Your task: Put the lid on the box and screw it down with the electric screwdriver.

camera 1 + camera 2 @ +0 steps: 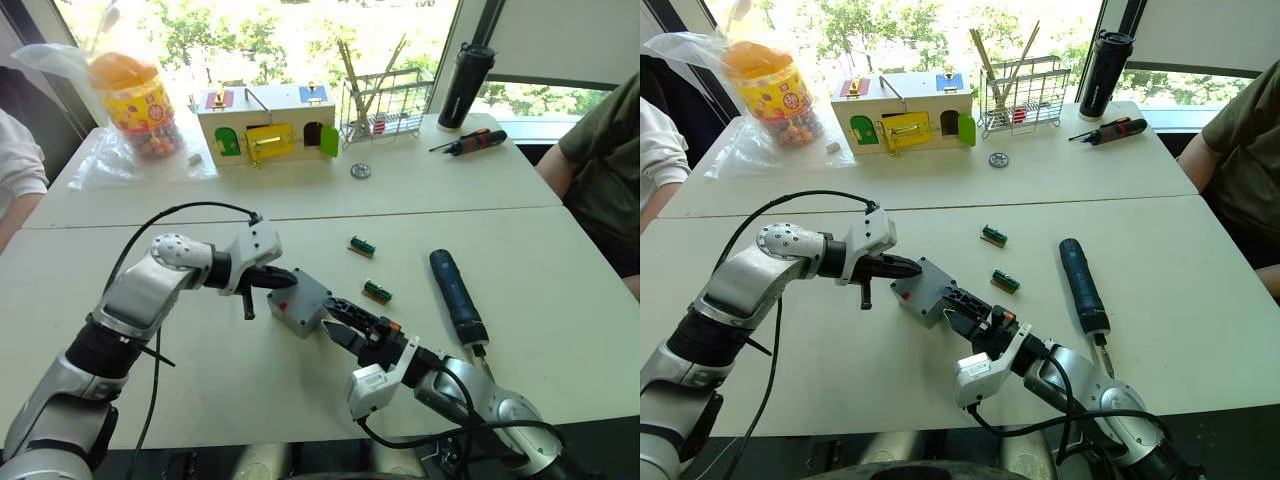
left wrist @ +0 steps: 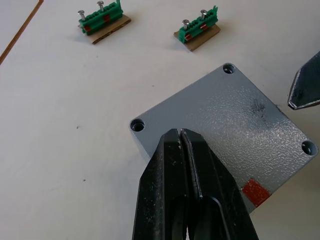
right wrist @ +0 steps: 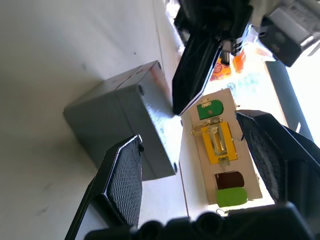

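Observation:
The grey box (image 1: 303, 318) stands mid-table with the flat grey lid (image 2: 225, 120) lying on top of it. The lid's corner screw holes are empty and a red mark sits near one edge. My left gripper (image 1: 283, 278) is shut, holding nothing, and its fingertips (image 2: 180, 135) rest on the lid's edge. From the other side, my right gripper (image 1: 333, 316) is partly open, its fingers (image 3: 122, 180) at the near corner of the box. The dark blue electric screwdriver (image 1: 457, 295) lies flat on the table to the right of the box, untouched.
Two green screw holders (image 1: 362, 245) (image 1: 377, 291) lie between box and screwdriver. At the back stand a wooden box with coloured doors (image 1: 265, 122), a wire basket (image 1: 385, 100), a black bottle (image 1: 465, 85), a small black-and-orange screwdriver (image 1: 470, 142) and a candy jar (image 1: 135, 100). People sit at both table ends.

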Robot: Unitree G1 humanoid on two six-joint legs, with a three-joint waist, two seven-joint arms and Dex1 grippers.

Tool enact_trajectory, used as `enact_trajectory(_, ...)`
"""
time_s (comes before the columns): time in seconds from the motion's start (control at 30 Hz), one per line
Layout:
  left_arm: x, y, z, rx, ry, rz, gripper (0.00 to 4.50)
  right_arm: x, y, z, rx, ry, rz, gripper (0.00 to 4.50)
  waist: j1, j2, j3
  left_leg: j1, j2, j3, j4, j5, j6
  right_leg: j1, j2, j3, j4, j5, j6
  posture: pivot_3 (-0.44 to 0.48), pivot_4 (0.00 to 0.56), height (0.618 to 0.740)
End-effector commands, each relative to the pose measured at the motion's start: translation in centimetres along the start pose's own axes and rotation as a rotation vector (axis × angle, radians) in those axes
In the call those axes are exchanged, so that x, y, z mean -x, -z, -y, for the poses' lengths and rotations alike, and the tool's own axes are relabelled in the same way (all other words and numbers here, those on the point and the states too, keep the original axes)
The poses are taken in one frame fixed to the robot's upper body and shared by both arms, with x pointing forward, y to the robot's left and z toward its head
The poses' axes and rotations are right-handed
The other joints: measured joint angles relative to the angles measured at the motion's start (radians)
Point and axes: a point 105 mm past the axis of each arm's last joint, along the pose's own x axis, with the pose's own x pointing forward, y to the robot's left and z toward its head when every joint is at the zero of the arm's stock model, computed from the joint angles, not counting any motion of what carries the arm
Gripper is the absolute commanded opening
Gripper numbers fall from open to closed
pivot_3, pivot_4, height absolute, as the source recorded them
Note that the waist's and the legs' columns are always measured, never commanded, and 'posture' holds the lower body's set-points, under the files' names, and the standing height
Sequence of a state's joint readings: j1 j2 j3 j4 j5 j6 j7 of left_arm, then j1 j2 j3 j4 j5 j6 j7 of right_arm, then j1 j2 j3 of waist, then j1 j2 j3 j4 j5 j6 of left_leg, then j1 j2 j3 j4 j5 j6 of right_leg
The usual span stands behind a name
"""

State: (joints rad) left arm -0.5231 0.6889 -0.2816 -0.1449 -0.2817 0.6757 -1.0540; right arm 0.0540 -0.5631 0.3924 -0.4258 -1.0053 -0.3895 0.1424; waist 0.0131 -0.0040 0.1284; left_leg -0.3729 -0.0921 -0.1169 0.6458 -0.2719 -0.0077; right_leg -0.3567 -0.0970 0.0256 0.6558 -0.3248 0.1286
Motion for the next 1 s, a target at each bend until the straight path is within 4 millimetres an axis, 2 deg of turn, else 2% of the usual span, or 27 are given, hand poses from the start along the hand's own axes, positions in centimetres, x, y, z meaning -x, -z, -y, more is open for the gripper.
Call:
enact_trajectory(0.03, 0.6, 0.3, 0.1, 0.169, 0.031, 0.053, 0.00, 0.3, 0.4, 2.5, -0.142, 0.103, -0.021, 3.27, -0.001, -0.001, 0.001, 0.000, 0.000, 0.000, 0.000, 0.000, 0.000, 0.000, 0.000, 0.000, 0.000, 0.000, 0.000, 0.000, 0.150, 0.740)
enact_trajectory(0.1, 2.8, -2.2, -0.8, 0.242, 0.029, 0.193, 0.00, 0.5, 1.1, 3.1, -0.374, 0.125, -0.064, 3.27, -0.004, -0.002, 0.005, -0.002, 0.000, -0.001, 0.000, 0.000, 0.000, -0.001, 0.000, 0.000, 0.000, 0.000, 0.000, 0.000, 0.150, 0.740)
enact_trajectory(0.17, 4.7, -3.8, -2.0, 0.278, -0.016, 0.293, 0.00, 0.7, 1.8, 3.9, -0.633, 0.163, -0.095, 3.27, -0.009, -0.005, 0.009, -0.005, 0.002, -0.001, 0.000, 0.000, 0.000, -0.002, 0.001, 0.000, 0.001, 0.000, 0.000, 0.000, 0.150, 0.740)
enact_trajectory(0.2, 5.4, -4.1, -2.7, 0.275, -0.062, 0.321, 0.00, 0.7, 2.0, 4.3, -0.723, 0.176, -0.102, 2.79, -0.011, -0.005, 0.009, -0.010, 0.002, -0.003, 0.000, 0.000, -0.001, -0.005, 0.001, 0.000, 0.001, 0.000, 0.000, 0.000, 0.150, 0.740)
enact_trajectory(0.27, 6.7, -3.9, -3.9, 0.283, -0.138, 0.346, 0.00, 0.7, 2.3, 5.1, -0.908, 0.184, -0.097, 2.23, -0.014, -0.004, 0.009, -0.017, 0.002, -0.004, 0.002, 0.004, -0.006, -0.013, 0.001, -0.001, 0.003, 0.000, 0.000, 0.000, 0.150, 0.740)
enact_trajectory(0.3, 7.2, -3.6, -4.3, 0.291, -0.161, 0.347, 0.00, 0.7, 2.4, 5.4, -0.977, 0.188, -0.099, 1.70, -0.015, -0.004, 0.009, -0.018, 0.002, -0.003, 0.002, 0.005, -0.008, -0.015, 0.000, -0.001, 0.005, 0.000, 0.000, 0.000, 0.150, 0.740)
enact_trajectory(0.33, 7.5, -3.3, -4.5, 0.296, -0.174, 0.340, 0.00, 0.7, 2.6, 5.6, -1.044, 0.187, -0.102, 1.32, -0.020, -0.004, 0.009, -0.018, 0.001, -0.003, 0.002, 0.005, -0.009, -0.015, 0.000, -0.001, 0.005, 0.000, 0.000, 0.000, 0.150, 0.740)
enact_trajectory(0.4, 7.9, -2.3, -4.5, 0.291, -0.187, 0.318, 0.00, 0.7, 3.2, 5.8, -1.157, 0.181, -0.122, 0.25, -0.025, -0.004, 0.009, -0.018, 0.002, -0.004, 0.001, 0.005, -0.009, -0.016, 0.000, 0.000, 0.006, 0.000, 0.000, 0.000, 0.150, 0.740)
enact_trajectory(0.43, 8.0, -1.8, -4.5, 0.297, -0.194, 0.304, 0.00, 0.7, 3.4, 5.7, -1.210, 0.169, -0.132, 0.06, -0.025, -0.004, 0.010, -0.018, 0.001, -0.004, 0.000, 0.005, -0.008, -0.016, 0.000, 0.000, 0.006, 0.000, 0.000, 0.000, 0.150, 0.740)
enact_trajectory(0.5, 7.7, -0.3, -4.0, 0.278, -0.202, 0.252, 0.00, 0.9, 3.6, 4.9, -1.316, 0.102, -0.178, 0.06, -0.025, -0.003, 0.010, -0.018, 0.002, -0.004, 0.000, 0.003, -0.005, -0.017, 0.000, 0.000, 0.006, 0.000, 0.000, 0.000, 0.150, 0.740)
enact_trajectory(0.57, 7.1, 0.9, -3.4, 0.254, -0.198, 0.205, 0.00, 1.0, 3.0, 3.6, -1.406, -0.022, -0.196, 0.06, -0.024, -0.001, 0.011, -0.018, 0.002, -0.004, 0.000, 0.003, -0.004, -0.018, -0.001, 0.000, 0.006, 0.000, 0.000, 0.000, 0.150, 0.740)
enact_trajectory(0.7, 5.4, 2.3, -2.1, 0.256, -0.183, 0.179, 0.00, 1.5, 0.8, 1.7, -1.581, -0.281, -0.198, 0.06, -0.016, -0.001, 0.014, -0.019, 0.001, -0.004, 0.000, 0.002, -0.003, -0.018, -0.002, 0.000, 0.004, 0.000, -0.001, 0.000, 0.150, 0.740)
enact_trajectory(0.8, 4.3, 3.2, -1.4, 0.248, -0.177, 0.165, 0.00, 1.4, 0.2, 1.5, -1.615, -0.361, -0.193, 0.06, -0.017, -0.001, 0.015, -0.019, 0.001, -0.004, 0.000, 0.002, -0.003, -0.018, -0.003, 0.000, 0.004, 0.000, -0.001, 0.000, 0.150, 0.740)
enact_trajectory(1.0, 2.7, 3.8, -0.1, 0.247, -0.143, 0.159, 0.00, -0.6, 0.0, -0.3, -1.660, -0.471, -0.227, 0.06, -0.024, -0.001, 0.015, -0.019, 0.001, -0.004, -0.002, 0.002, -0.003, -0.018, -0.003, 0.000, 0.003, 0.000, -0.001, 0.000, 0.150, 0.740)
